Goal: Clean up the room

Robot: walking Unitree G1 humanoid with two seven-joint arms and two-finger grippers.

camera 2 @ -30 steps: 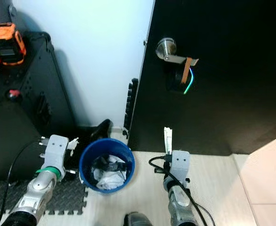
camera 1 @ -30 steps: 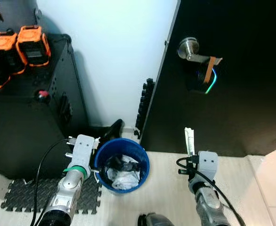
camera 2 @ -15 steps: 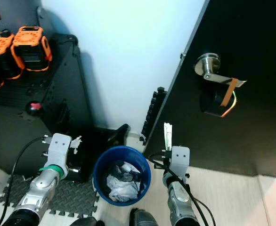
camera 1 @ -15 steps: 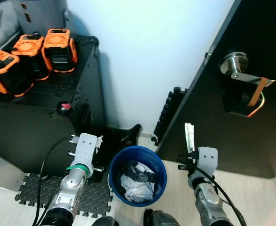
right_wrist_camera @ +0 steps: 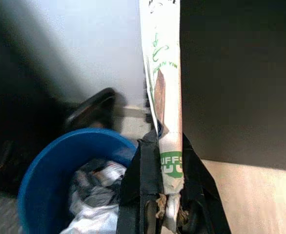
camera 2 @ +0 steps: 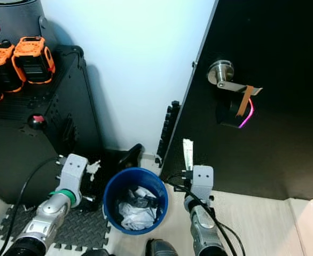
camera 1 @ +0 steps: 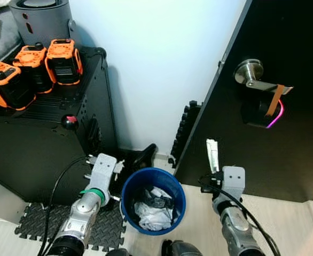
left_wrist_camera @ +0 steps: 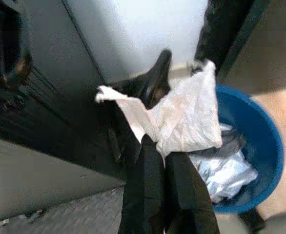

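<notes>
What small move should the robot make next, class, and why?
Probably swing the left gripper over the blue bin and open it. It is shut on a crumpled tissue beside the rim, not above the trash. The right gripper holds a wrapper that could follow.

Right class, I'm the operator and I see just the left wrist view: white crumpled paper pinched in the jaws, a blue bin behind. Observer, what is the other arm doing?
Observer: The right gripper is shut on a long narrow wrapper with green print, standing upright.
Operator: Where is it, relative to the bin?
Observer: In the head views it sits to the right of the blue bin, in front of a black door, not over the bin's opening.
Operator: And my own arm, seen from above?
Observer: The left gripper holds the crumpled paper just left of the bin's rim, beside a black cabinet carrying orange battery packs.
</notes>
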